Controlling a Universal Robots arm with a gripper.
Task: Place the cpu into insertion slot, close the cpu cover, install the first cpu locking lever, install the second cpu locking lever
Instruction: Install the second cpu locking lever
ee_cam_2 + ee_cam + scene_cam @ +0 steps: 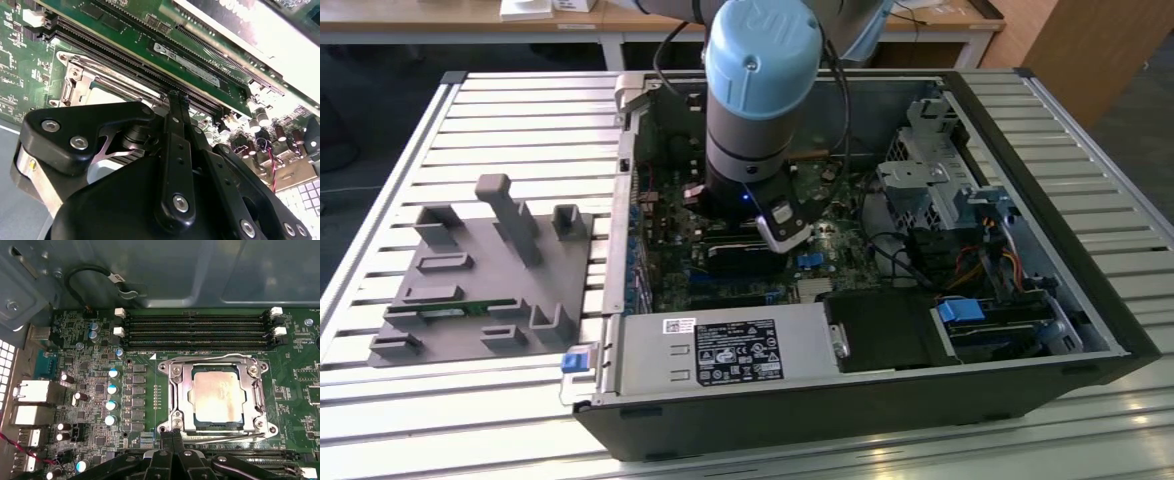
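An open computer case (1067, 330) lies on its side on a slatted metal table (400, 160), with the green motherboard (90, 390) on its floor. A power supply (720, 350) sits along the case's near edge, and drive bays with blue tabs (961, 312) stand at the exterior view's right. On the table at the exterior view's left, a grey fixture tray (480, 290) carries several upright grey blocks and a small green module.

In the first wrist view the cpu (217, 396) lies flat in the insertion slot (186, 412), its dull silver top showing through the window of the cpu cover (181, 390), which lies down over it. Thin wire levers run along the socket's edges; whether they are latched is hard to make out. Four long memory slots (195, 330) lie just beside the socket, toward the case wall.

The gripper (173, 436) hangs just above the socket's edge, its fingers (175, 125) pressed together with nothing between them. In the exterior view the arm (754, 110) hides the socket, and the gripper's body cuts off the near part of the board in both wrist views.
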